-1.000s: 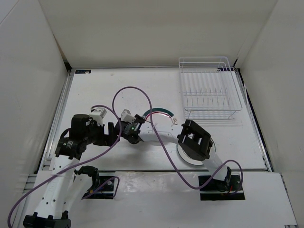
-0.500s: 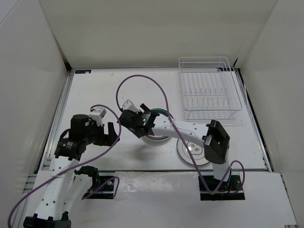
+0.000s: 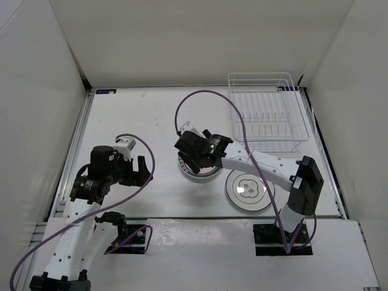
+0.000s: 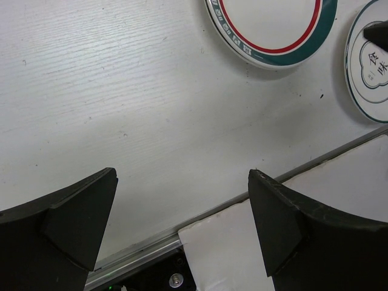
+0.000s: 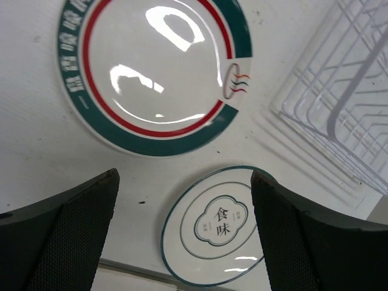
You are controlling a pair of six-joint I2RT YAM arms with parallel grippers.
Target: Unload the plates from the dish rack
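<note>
Two plates lie flat on the table. The plate with the green-and-red ringed rim (image 3: 193, 175) (image 5: 154, 73) (image 4: 270, 30) lies at mid-table, and my right gripper (image 3: 195, 159) (image 5: 183, 177) hovers open just above it, holding nothing. The plate with the thin dark rim and grey centre motif (image 3: 247, 189) (image 5: 218, 227) (image 4: 368, 60) rests to its right, near the front edge. The white wire dish rack (image 3: 265, 115) (image 5: 339, 97) stands at the back right with no plate showing in it. My left gripper (image 3: 144, 171) (image 4: 182, 224) is open and empty, left of the plates.
White walls enclose the table on three sides. A metal rail (image 4: 200, 221) runs along the front edge. Purple cables (image 3: 209, 94) loop over the middle of the table from both arms.
My right gripper has opened and moved right over the green-and-red plate, which now lies flat on the table. The right arm's elbow swung right. The left arm has not moved.
</note>
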